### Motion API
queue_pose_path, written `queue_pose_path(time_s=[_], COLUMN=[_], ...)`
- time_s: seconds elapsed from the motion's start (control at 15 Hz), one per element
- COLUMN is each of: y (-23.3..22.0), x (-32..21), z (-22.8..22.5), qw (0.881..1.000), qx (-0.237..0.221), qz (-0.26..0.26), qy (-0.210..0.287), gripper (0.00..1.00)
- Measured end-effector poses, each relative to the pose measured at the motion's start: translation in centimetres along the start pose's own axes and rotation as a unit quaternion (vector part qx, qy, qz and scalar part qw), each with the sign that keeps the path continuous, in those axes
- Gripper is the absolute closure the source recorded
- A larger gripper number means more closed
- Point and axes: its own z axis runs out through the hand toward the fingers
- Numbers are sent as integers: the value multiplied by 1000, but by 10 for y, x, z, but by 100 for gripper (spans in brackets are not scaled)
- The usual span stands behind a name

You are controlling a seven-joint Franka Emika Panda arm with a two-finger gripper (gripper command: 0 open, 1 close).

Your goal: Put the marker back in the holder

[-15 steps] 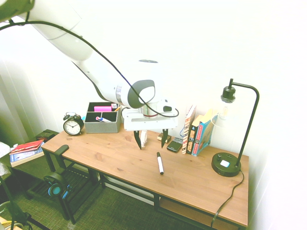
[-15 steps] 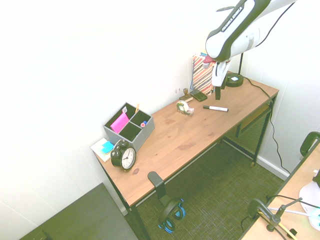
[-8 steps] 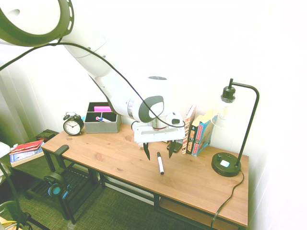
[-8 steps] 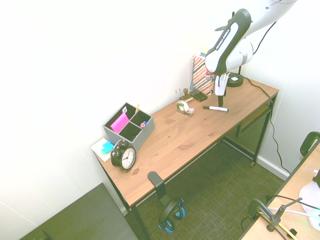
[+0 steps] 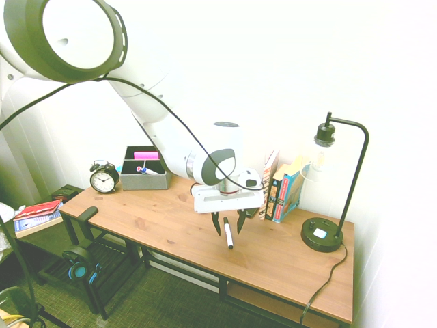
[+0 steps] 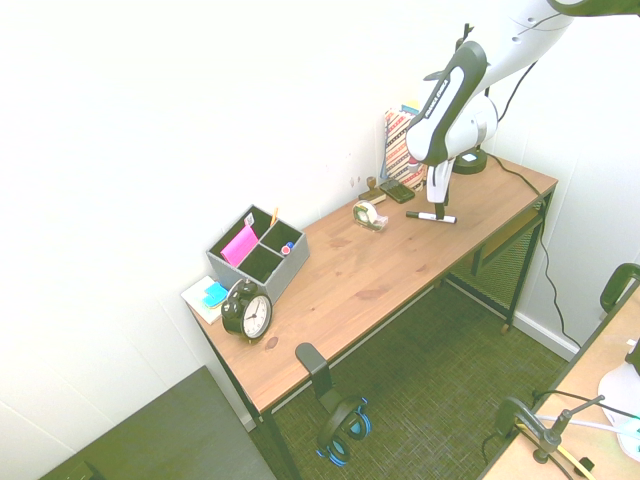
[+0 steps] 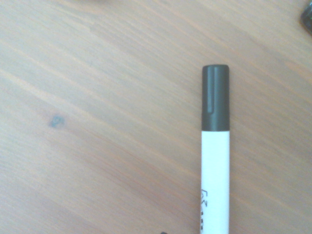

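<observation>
Marker [image 5: 228,234] lay flat on the tabletop [image 5: 157,225] in the same spot as a second earlier, its white barrel unmoved and untouched. What had changed was the claw [image 5: 227,223]: a second before, it hung well above the wood and off to one side of the marker; now it had dropped and shifted across, so that its two dark fingers [image 5: 216,223] stood pointing straight down on either side of the barrel, their tips near the tabletop. The fingers were apart but narrower than before — the gap between them had begun to draw in, and nothing was yet gripped. In the second exterior view the claw [image 6: 434,200] hid part of the marker [image 6: 441,218], so whether a finger already brushed the barrel could not be told.

The wrist view showed the marker [image 7: 215,161] close beneath, black cap clear of the wood grain, which agreed with a claw lined up over the barrel.

For the task this looked like the end of the approach and the start of the pinch. The grey holder [image 5: 145,173] stood well apart at the far end of the tabletop beside the alarm clock [image 5: 104,178] — so the lift and the whole carry remained to be done.
</observation>
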Motion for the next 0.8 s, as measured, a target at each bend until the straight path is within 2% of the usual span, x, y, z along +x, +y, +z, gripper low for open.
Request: queue_pose_path(time_s=[0.8], y=[4], x=[3], z=[12], qw=[1000], qx=[-7], qz=[17], qy=[-7], gripper=[100])
